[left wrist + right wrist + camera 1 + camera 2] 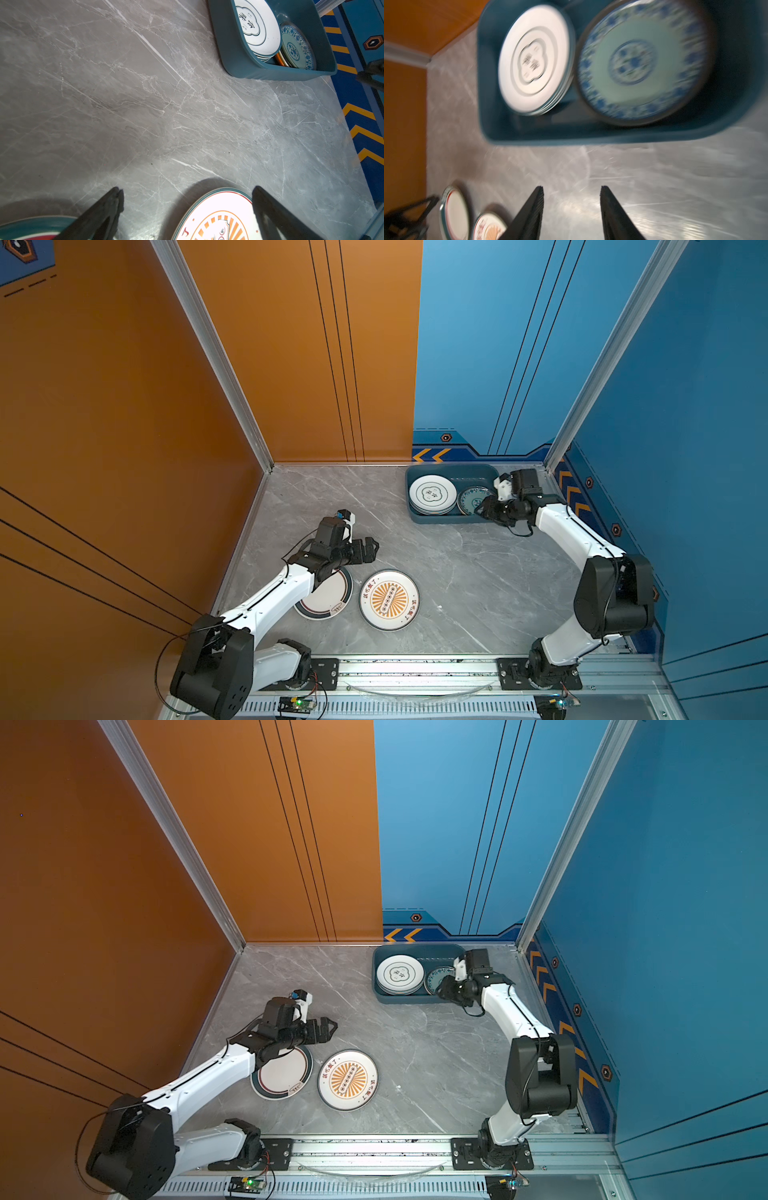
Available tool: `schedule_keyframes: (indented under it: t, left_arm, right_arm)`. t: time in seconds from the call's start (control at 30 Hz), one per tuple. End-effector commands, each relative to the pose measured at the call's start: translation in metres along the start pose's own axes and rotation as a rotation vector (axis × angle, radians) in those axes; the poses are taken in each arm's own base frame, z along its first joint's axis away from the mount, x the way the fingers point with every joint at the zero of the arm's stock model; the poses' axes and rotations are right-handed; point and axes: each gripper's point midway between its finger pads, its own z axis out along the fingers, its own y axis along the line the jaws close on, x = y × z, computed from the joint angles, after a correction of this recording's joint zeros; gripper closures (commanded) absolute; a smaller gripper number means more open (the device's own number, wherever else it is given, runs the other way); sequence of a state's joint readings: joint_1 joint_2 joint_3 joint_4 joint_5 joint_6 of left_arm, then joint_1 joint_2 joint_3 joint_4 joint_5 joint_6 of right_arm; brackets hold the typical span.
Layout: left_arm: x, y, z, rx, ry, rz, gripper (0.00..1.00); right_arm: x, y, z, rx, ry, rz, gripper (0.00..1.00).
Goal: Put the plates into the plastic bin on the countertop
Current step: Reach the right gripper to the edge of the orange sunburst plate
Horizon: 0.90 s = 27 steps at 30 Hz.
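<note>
Two plates lie on the countertop (457,572): a white one with an orange sunburst (389,600) (218,218), and a white dark-rimmed one (330,599) partly under my left arm. My left gripper (372,549) (187,190) hovers wide open just behind them, holding nothing. The plastic bin (453,517) (591,135) at the back right holds a stack topped by a white cloud-emblem plate (432,492) (533,60) and a teal patterned plate (471,497) (639,62). My right gripper (482,508) (572,188) is open and empty at the bin's near right corner.
Orange wall panels stand on the left and blue ones at the back and right, close behind the bin. An aluminium rail (415,670) with both arm bases runs along the front edge. The right wrist view is blurred.
</note>
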State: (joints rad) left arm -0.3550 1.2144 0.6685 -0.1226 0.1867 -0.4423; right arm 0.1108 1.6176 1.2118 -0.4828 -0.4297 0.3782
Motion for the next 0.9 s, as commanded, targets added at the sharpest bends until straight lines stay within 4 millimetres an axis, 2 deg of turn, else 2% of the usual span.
schedule_keyframes:
  t: [0.0, 0.07, 0.17, 0.37, 0.53, 0.87]
  left_arm:
    - [-0.003, 0.003, -0.002, -0.006, -0.018, -0.008, 0.01]
    - [-0.007, 0.003, -0.002, -0.005, -0.026, -0.010, 0.01]
    - [-0.013, 0.002, -0.002, -0.001, -0.040, -0.011, 0.01]
    - [-0.020, -0.002, -0.001, 0.011, -0.046, -0.012, 0.01]
    - [-0.020, -0.002, 0.000, 0.011, -0.046, -0.016, 0.02]
    - [-0.022, -0.003, 0.001, 0.012, -0.045, -0.019, 0.02]
  right_arm:
    - [0.058, 0.049, 0.017, -0.209, 0.172, -0.068, 0.52]
    - [0.089, 0.069, 0.027, -0.268, 0.243, -0.100, 0.52]
    - [0.125, 0.086, 0.042, -0.308, 0.320, -0.136, 0.52]
    - [0.174, 0.098, 0.066, -0.332, 0.438, -0.177, 0.52]
    - [0.203, 0.107, 0.079, -0.355, 0.514, -0.205, 0.53]
    - [0.236, 0.114, 0.091, -0.389, 0.615, -0.228, 0.59]
